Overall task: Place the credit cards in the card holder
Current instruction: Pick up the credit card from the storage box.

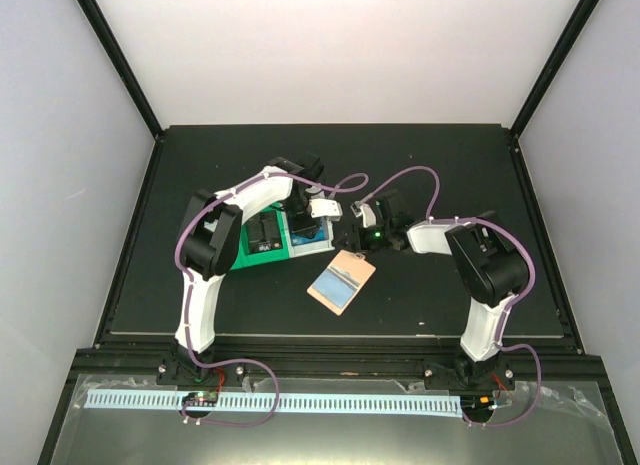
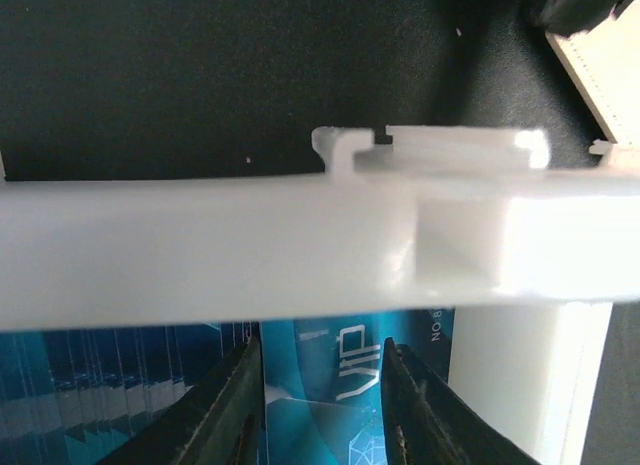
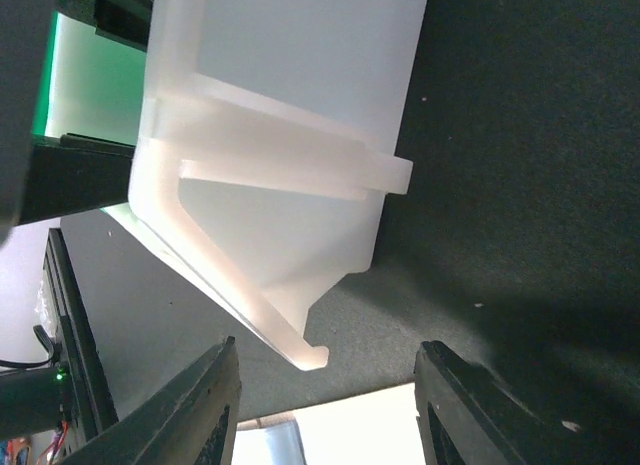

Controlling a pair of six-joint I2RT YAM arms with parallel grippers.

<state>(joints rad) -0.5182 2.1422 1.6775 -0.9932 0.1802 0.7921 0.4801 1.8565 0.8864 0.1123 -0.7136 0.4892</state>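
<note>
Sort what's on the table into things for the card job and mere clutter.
For the job:
- credit cards
- card holder

Lying about:
- green bin
- white bin, though the cards sit in it

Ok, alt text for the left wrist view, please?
The left gripper, jaws open, hovers over a bright blue card inside a white bin, whose rim crosses the frame. More blue cards sit at left; black table beyond.
</note>
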